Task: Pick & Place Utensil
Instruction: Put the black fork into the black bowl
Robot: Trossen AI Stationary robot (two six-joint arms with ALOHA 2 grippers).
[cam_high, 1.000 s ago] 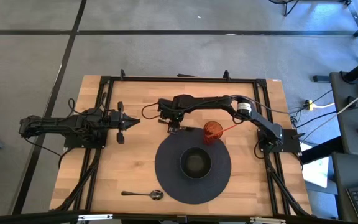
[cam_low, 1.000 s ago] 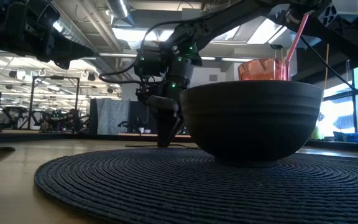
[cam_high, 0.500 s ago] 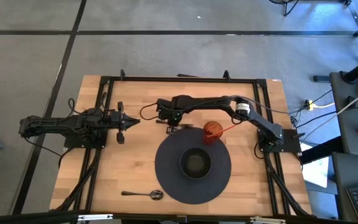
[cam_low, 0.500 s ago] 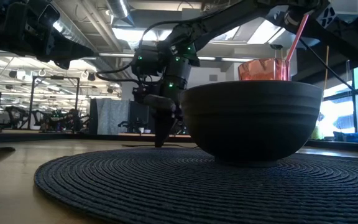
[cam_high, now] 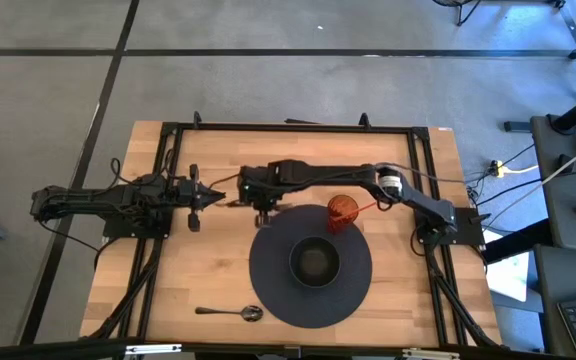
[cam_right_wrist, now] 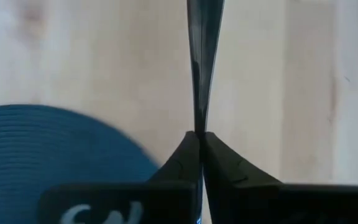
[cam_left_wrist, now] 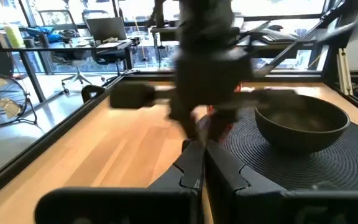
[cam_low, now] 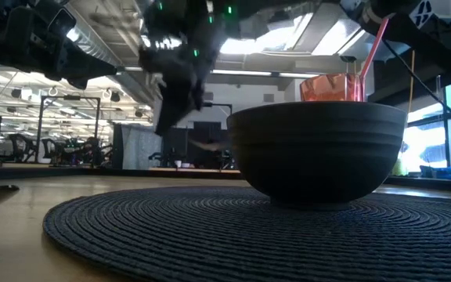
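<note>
My right gripper (cam_high: 258,203) reaches across the table's middle and is shut on a thin dark metal utensil (cam_right_wrist: 199,62). In the high view the utensil (cam_high: 232,203) sticks out toward the table's left. My left gripper (cam_high: 208,196) waits shut just left of it; its wrist view shows the shut fingers (cam_left_wrist: 199,144) facing my blurred right gripper. A dark bowl (cam_high: 314,262) stands on a round dark woven mat (cam_high: 268,270). A metal spoon (cam_high: 230,313) lies flat near the table's front edge. My right gripper pinches the utensil near its middle between its two fingers. The fingers come from above. The utensil runs out sideways from them on both sides, seen edge-on, above the wooden top.
A red cup (cam_high: 343,211) with a pink straw stands at the mat's far edge, right of my right gripper; it shows behind the bowl (cam_low: 317,149) in the low view. A black frame (cam_high: 288,127) runs around the wooden table.
My right gripper has shut on the utensil, then risen and gone toward the table's left, toward my left gripper. The utensil has come up with it.
</note>
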